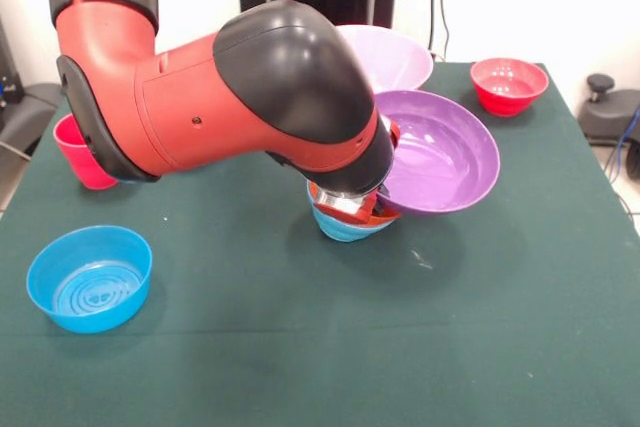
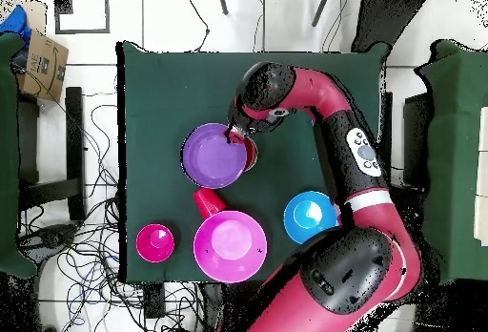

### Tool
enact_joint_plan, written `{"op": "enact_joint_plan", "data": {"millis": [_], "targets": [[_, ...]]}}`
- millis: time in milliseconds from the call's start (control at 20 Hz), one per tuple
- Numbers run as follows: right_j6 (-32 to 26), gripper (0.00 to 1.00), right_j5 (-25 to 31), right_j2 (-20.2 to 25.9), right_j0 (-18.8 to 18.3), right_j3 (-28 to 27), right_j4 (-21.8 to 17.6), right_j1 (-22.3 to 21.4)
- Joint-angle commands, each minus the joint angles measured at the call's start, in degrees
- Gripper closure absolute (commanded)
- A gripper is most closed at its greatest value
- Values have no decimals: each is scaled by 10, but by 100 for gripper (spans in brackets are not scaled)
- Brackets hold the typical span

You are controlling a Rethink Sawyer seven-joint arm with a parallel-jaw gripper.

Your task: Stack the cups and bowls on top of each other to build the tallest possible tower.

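Note:
The tower is a small orange bowl (image 1: 384, 213) nested in a small light-blue bowl (image 1: 345, 228) at mid-table, touching the rim of the wide purple bowl (image 1: 440, 152). My gripper (image 1: 352, 205) reaches down into this pile, and the bulky wrist hides its tips. In the overhead view the gripper (image 2: 238, 137) sits at the purple bowl's (image 2: 212, 155) edge, over the orange-red pile (image 2: 250, 153). A pinkish-red cup (image 1: 85, 155) stands at the left, partly behind the arm. A red cup (image 2: 208, 200) lies between the purple bowl and the large pink bowl (image 2: 230, 245).
A blue bowl (image 1: 90, 277) stands at the front left and another blue bowl (image 2: 310, 217) shows from above. The large pink bowl (image 1: 390, 55) and a small red bowl (image 1: 508, 84) sit at the back. The arm spans the table's middle.

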Motion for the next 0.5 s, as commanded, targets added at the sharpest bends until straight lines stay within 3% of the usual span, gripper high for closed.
{"op": "enact_joint_plan", "data": {"millis": [50, 500], "targets": [[-156, 100, 24, -29, 4, -17, -59, -15], [-138, 100, 55, -23, -11, 7, -38, -54]]}}
